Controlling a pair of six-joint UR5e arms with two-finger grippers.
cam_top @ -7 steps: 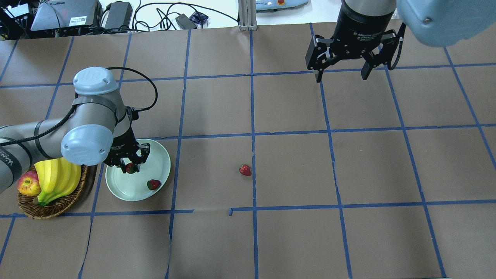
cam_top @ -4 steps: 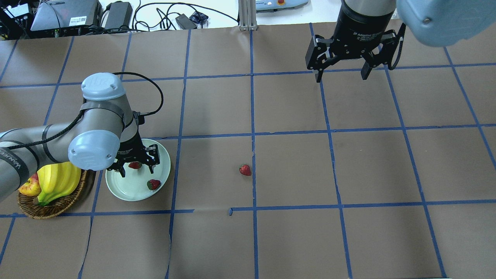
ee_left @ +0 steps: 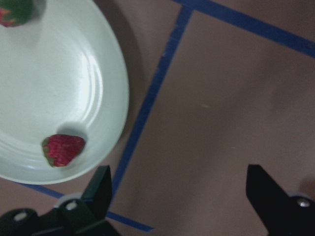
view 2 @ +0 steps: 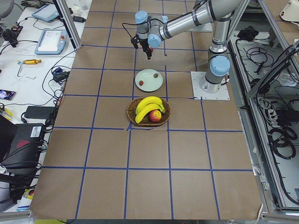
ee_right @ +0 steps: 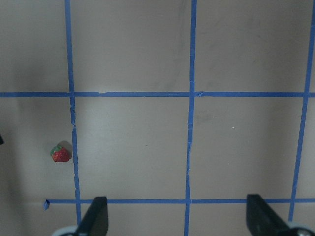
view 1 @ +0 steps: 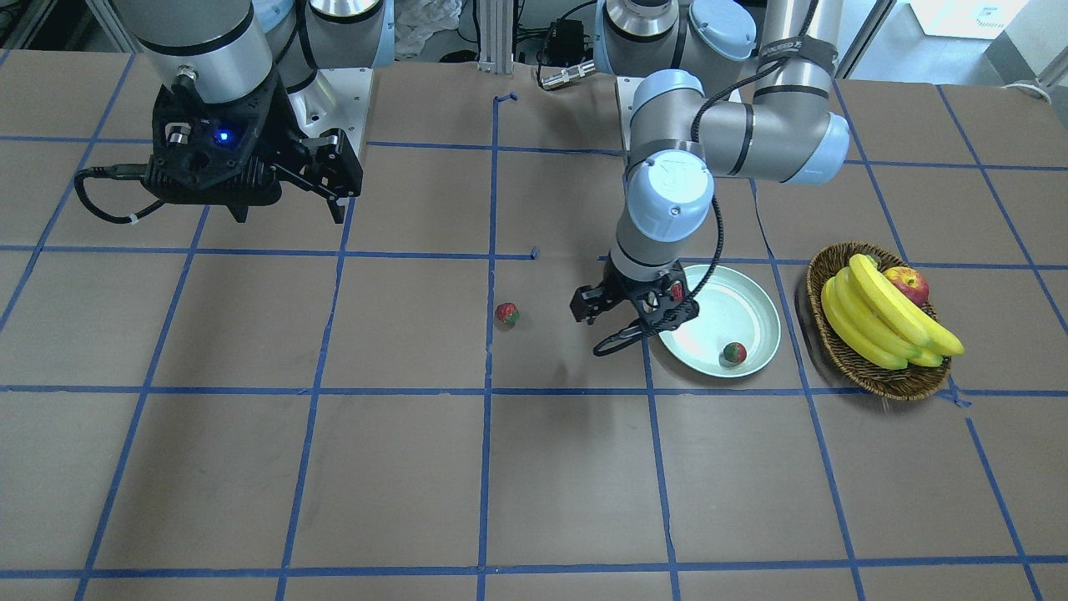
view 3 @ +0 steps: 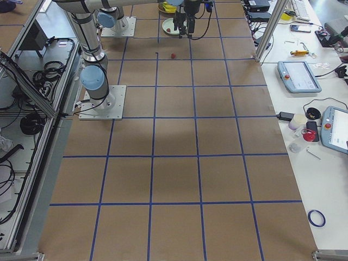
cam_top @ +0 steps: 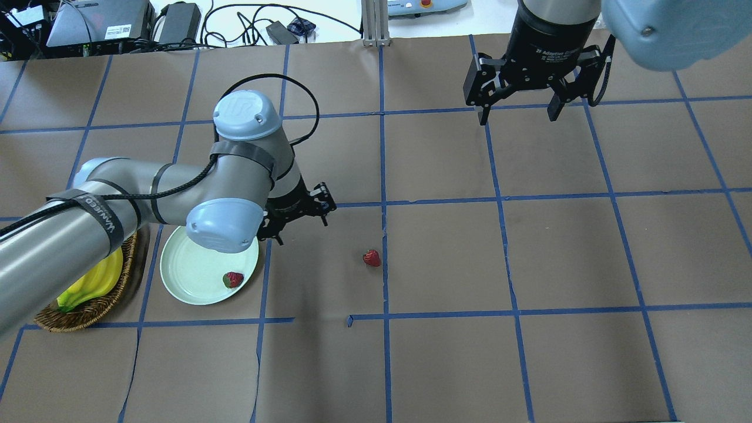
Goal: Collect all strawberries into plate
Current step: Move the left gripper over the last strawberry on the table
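Progress: looks roughly two thirds done, at a guess. Two berries down in the plate [cam_top: 188, 282] — rim strawberry [ee_left: 63, 150] and second strawberry [ee_left: 15, 12] — with the third strawberry [cam_top: 371, 258] alone on the bench [cam_top: 446, 364], well apart, yet to be fetched. Left tool [ee_left: 178, 172] spread wide, gripping nothing, just beside the plate; right tool [cam_top: 518, 117] likewise spread and bare, far off. From overhead, only the rim strawberry visible, the second hidden under the arm; from the left wrist, both.
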